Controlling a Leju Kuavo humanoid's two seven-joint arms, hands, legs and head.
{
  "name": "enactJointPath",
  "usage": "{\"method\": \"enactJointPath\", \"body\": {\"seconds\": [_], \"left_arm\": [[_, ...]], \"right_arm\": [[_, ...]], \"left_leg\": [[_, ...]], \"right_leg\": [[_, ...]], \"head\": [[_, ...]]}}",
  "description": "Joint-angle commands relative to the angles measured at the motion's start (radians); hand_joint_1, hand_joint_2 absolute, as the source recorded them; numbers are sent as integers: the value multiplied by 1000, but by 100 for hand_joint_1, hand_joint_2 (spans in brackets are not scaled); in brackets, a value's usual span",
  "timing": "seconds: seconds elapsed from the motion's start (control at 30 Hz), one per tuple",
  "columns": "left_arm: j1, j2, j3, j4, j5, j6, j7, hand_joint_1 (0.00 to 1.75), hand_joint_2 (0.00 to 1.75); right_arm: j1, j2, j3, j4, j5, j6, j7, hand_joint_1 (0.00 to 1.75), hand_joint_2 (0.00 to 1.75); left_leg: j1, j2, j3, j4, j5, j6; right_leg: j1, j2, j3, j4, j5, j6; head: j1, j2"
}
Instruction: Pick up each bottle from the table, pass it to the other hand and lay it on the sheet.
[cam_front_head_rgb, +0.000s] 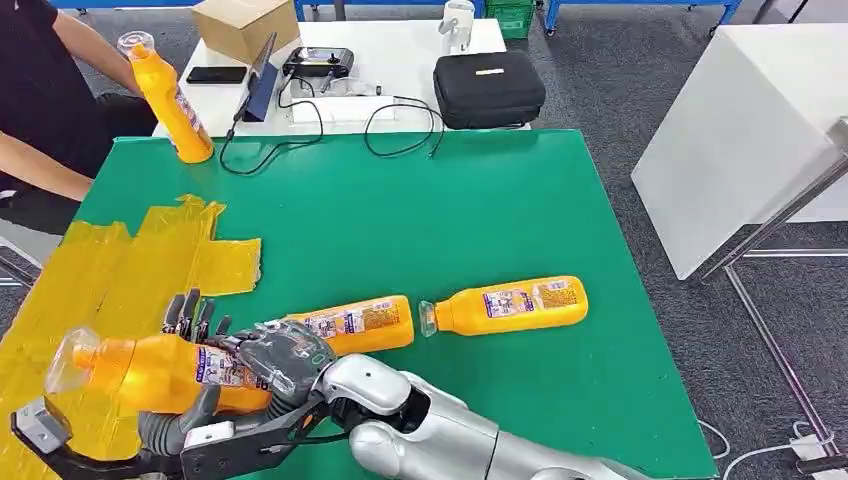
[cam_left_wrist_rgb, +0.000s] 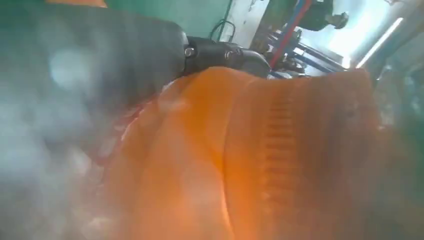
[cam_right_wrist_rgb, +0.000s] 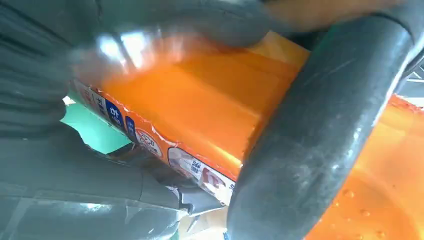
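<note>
From the head view, the robot's right hand (cam_front_head_rgb: 285, 358) and left hand (cam_front_head_rgb: 180, 428) are both gripping one orange bottle (cam_front_head_rgb: 140, 372) at the lower left of the frame. It is lying on its side just above the yellow sheet (cam_front_head_rgb: 150, 250), cap pointing left. Two more bottles are lying on the green table (cam_front_head_rgb: 450, 200): the middle bottle (cam_front_head_rgb: 360, 325) just behind the right hand and the far bottle (cam_front_head_rgb: 510, 305) to its right, nearly cap to base. An upright bottle (cam_front_head_rgb: 172, 100) is standing at the upper left corner, beside a seated person (cam_front_head_rgb: 40, 90). A black case (cam_front_head_rgb: 488, 88) is sitting on the white table beyond.

The left wrist view is showing blurred orange plastic pressed close to the lens (with a dark grey finger across the upper left).

In the right wrist view a thick grey thumb (cam_right_wrist_rgb: 320, 125) is wrapping across the bottle's labelled body.
</note>
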Motion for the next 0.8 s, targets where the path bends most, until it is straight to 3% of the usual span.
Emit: {"method": "enactJointPath", "body": {"seconds": [0.03, 0.5, 0.6, 0.8], "left_arm": [[-93, -23, 17, 55, 8, 22, -6, 175, 175], [-94, -37, 28, 54, 31, 38, -9, 175, 175], [-107, -54, 20, 21, -142, 219, -81, 175, 175], [-110, -55, 18, 19, -143, 223, -79, 175, 175]], "right_arm": [[12, 1, 137, 52, -19, 56, -6, 175, 175], [6, -6, 130, 64, -42, 60, 5, 175, 175], [19, -12, 94, 76, -57, 38, 36, 175, 175], [18, -13, 93, 76, -57, 39, 36, 175, 175]], "left_leg": [[0, -3, 3, -2, 1, 0], [0, -3, 3, -2, 1, 0], [0, -4, 2, -2, 1, 0], [0, -4, 3, -2, 1, 0]], "right_leg": [[0, -4, 3, -2, -1, 0], [0, -4, 4, -2, -1, 0], [0, -4, 3, -2, 0, 0], [0, -5, 4, -2, -1, 1]], "head": [[0, 0], [0, 0], [0, 0], [0, 0]]}}
